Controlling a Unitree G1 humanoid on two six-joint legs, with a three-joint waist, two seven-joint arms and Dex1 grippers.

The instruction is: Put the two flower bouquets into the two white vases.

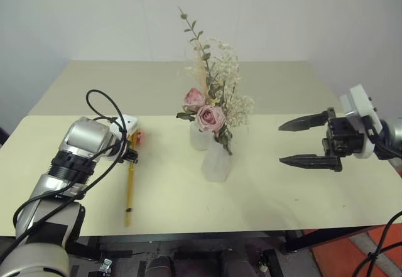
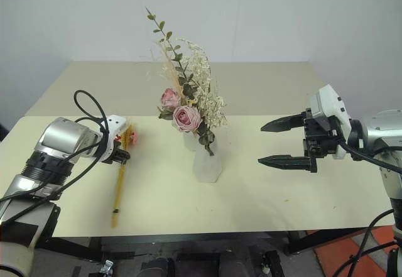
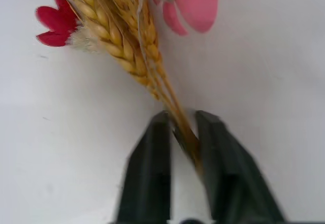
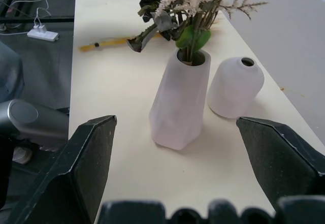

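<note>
The rose bouquet (image 1: 210,95) stood in the taller vase (image 1: 217,161) at the worktop's (image 1: 282,183) centre, the shorter vase (image 4: 235,87) just behind at eleven o'clock. At nine o'clock, the left pincer (image 3: 184,132) was clamped on the straw-yellow bundle (image 1: 130,186), apparently lying flat. At three o'clock, the right pincer (image 1: 295,142) hovered, fingers apart.

I find the desk (image 1: 301,201) bare on the right and along the far side. At centre the tall vase (image 1: 217,161) with its rose bunch (image 1: 210,88) blocks approach to the short vase (image 1: 200,137) just behind it. The straw bundle (image 1: 130,186) lies near left.
</note>
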